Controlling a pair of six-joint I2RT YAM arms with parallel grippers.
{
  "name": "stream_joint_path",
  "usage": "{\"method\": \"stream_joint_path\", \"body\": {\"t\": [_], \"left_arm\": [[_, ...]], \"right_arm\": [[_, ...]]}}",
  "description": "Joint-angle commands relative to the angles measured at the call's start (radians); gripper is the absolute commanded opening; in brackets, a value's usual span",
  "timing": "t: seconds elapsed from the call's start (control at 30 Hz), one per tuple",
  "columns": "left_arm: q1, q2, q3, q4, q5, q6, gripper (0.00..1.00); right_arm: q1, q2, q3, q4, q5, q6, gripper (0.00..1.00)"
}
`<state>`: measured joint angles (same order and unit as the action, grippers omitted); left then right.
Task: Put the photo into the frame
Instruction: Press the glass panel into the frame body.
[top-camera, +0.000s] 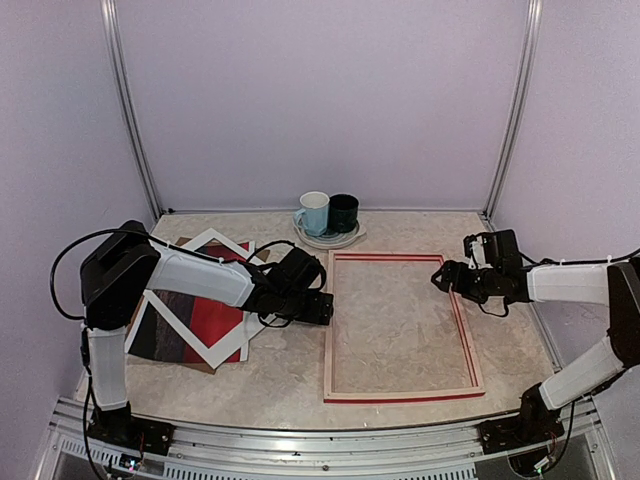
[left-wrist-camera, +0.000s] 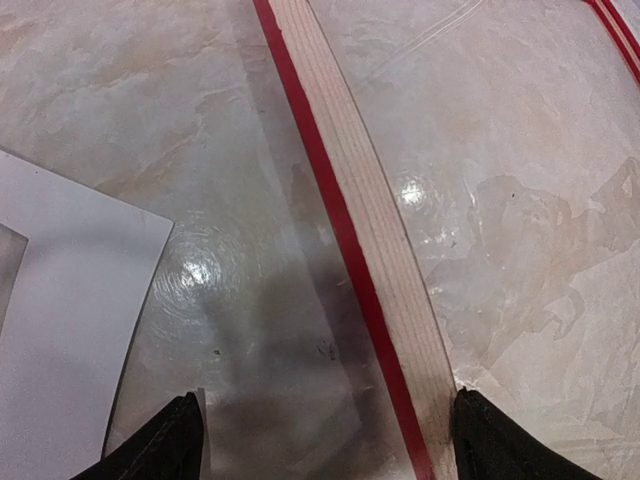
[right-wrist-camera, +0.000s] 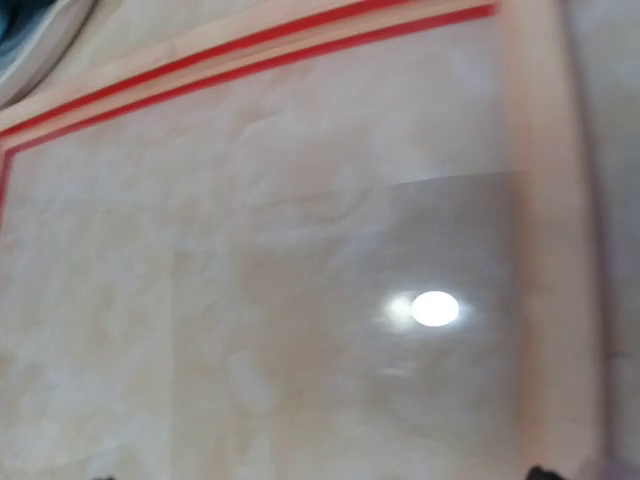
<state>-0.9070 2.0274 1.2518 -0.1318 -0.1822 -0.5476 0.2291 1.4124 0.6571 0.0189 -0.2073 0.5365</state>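
The frame (top-camera: 400, 325) lies flat on the table right of centre, with red edges and pale wood rails. The photo (top-camera: 212, 322) lies at the left, its red and dark print partly covered by a tilted white mat. My left gripper (top-camera: 322, 306) hovers low over the frame's left rail (left-wrist-camera: 372, 240). It (left-wrist-camera: 335, 455) is open: one fingertip is over the rail, the other over the table outside it, and nothing is held. My right gripper (top-camera: 443, 277) hangs open over the frame's right rail near its far corner (right-wrist-camera: 545, 250), empty. The right wrist view is blurred.
The white mat (top-camera: 190, 300) lies askew on the photo, and its corner (left-wrist-camera: 70, 300) shows near my left fingers. A shadow lies on the table beside the rail. Two mugs on a plate (top-camera: 328, 240) stand at the back, close to the frame's far edge.
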Motion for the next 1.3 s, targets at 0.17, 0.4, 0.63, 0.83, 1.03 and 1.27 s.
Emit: {"method": "stream_joint_path", "body": {"t": [0.17,0.4,0.63,0.83,1.03,1.27], "left_arm": [[0.002,0.016,0.007,-0.061,-0.019,0.023,0.85],[0.004,0.017,0.017,-0.072,-0.023,0.027,0.85],[0.002,0.035,0.050,-0.097,-0.028,0.039,0.85],[0.002,0.061,0.073,-0.123,-0.034,0.053,0.85],[0.002,0.085,0.076,-0.141,-0.043,0.057,0.84],[0.009,0.040,0.067,-0.104,-0.048,0.063,0.86]], "right_arm": [[-0.023,0.034,-0.001,-0.075,0.136,-0.020,0.90],[-0.023,0.097,0.001,-0.043,0.081,-0.027,0.91],[-0.024,0.145,-0.010,0.026,-0.061,-0.033,0.89],[-0.024,0.151,-0.011,0.040,-0.107,-0.039,0.88],[-0.024,0.139,-0.013,0.037,-0.106,-0.041,0.88],[-0.024,0.142,-0.016,0.035,-0.101,-0.041,0.89]]}}
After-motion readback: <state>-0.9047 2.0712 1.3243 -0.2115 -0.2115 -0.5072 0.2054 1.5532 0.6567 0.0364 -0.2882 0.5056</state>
